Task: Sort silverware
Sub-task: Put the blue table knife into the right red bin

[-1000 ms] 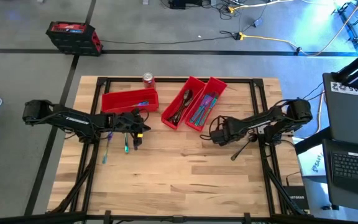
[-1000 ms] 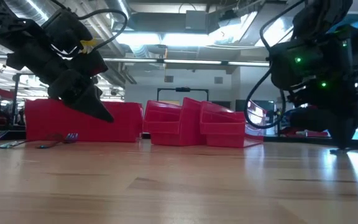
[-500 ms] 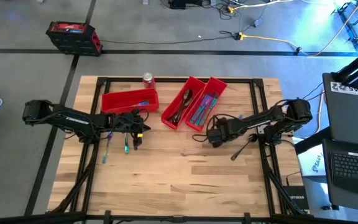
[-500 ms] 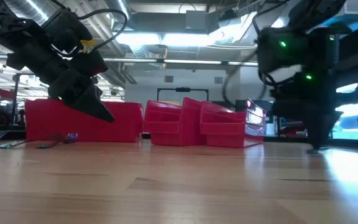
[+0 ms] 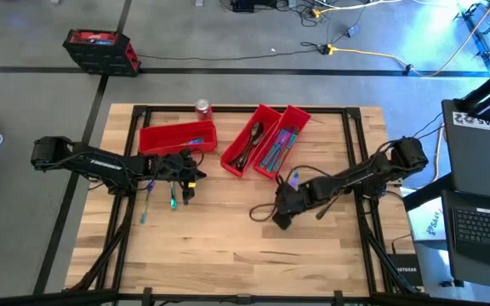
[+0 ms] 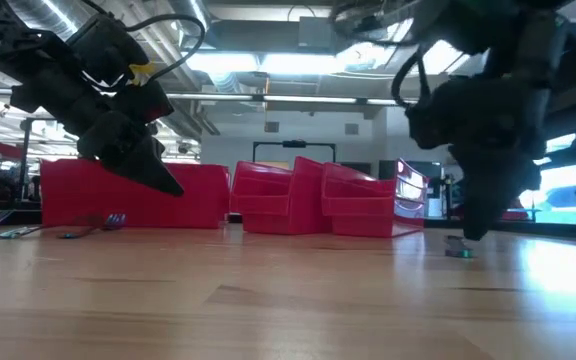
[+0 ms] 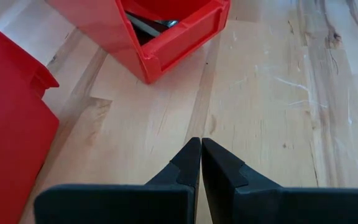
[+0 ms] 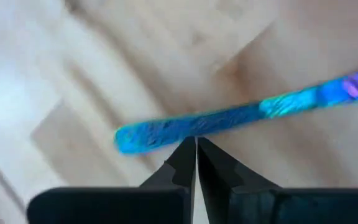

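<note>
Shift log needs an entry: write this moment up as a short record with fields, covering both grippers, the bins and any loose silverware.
left gripper: shut, empty, above the table beside the left red bin
right gripper: shut, low over the table's middle, holding a blue piece of silverware
angled red bins: two side by side, silverware inside
loose silverware by left arm: two pieces flat on the wood
soda can: upright at the table's far edge
table: bare wood in the near half
</note>
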You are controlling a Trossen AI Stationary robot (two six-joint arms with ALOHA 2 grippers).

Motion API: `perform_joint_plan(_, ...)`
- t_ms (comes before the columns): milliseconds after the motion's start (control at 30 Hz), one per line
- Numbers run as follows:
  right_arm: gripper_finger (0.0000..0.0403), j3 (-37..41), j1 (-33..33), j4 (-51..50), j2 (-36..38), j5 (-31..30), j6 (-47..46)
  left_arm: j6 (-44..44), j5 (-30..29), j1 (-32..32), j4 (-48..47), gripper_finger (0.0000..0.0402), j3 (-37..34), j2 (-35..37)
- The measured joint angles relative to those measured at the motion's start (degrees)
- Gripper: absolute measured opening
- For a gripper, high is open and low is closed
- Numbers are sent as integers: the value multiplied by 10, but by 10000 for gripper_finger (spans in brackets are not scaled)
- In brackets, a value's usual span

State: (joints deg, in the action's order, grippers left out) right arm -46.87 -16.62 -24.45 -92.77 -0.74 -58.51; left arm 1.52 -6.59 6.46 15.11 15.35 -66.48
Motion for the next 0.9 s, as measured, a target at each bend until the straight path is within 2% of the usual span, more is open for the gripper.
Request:
perform_joint_plan(100,0,0,-30,49,0,2,4,0,0,0,0,0,0,0)
perform_joint_plan(200,0,0,-52,93,0,-27,15,0,0,0,0,0,0,0)
perform_joint_plan(400,0,-18,-84,79,-2,-161,107,0,0,0,0,0,0,0)
perform_joint_plan(467,0,-18,-86,78,-9,-187,130,0,0,0,-1,0,0,0)
perform_joint_plan(600,0,-18,-81,72,-30,-192,145,0,0,0,-12,0,1,0)
perform_joint_plan(900,0,-40,-82,79,-93,-160,154,0,0,0,-18,0,1,0)
